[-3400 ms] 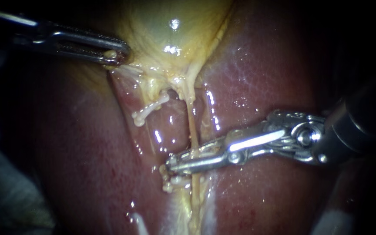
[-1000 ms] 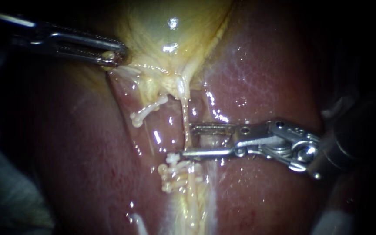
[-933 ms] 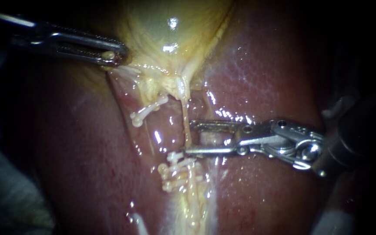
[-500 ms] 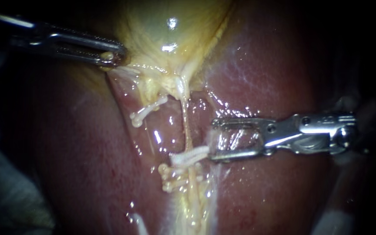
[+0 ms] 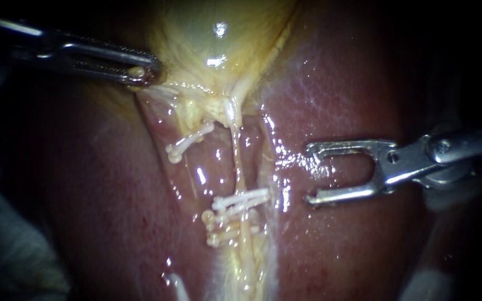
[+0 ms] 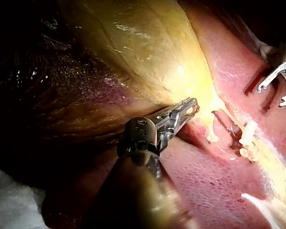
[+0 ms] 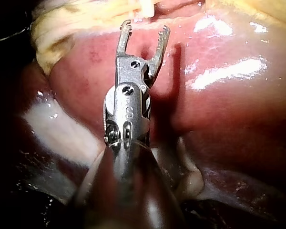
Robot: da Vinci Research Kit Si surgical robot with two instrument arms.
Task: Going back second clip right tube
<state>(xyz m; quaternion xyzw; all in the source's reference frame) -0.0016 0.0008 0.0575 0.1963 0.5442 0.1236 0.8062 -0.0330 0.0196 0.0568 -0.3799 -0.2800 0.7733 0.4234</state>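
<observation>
At left, our left instrument (image 5: 140,72) keeps its jaws clamped on the edge of the gallbladder (image 5: 218,50), unmoved. In the middle, the right tube (image 5: 236,161) runs down from the gallbladder, and the top clip (image 5: 242,199) lies across it, just above the lower clips (image 5: 224,226). Half a second ago our right instrument (image 5: 308,173) touched that clip. Now it has drawn back rightward over the liver (image 5: 352,83), jaws wide apart and empty, well clear of the tube.
</observation>
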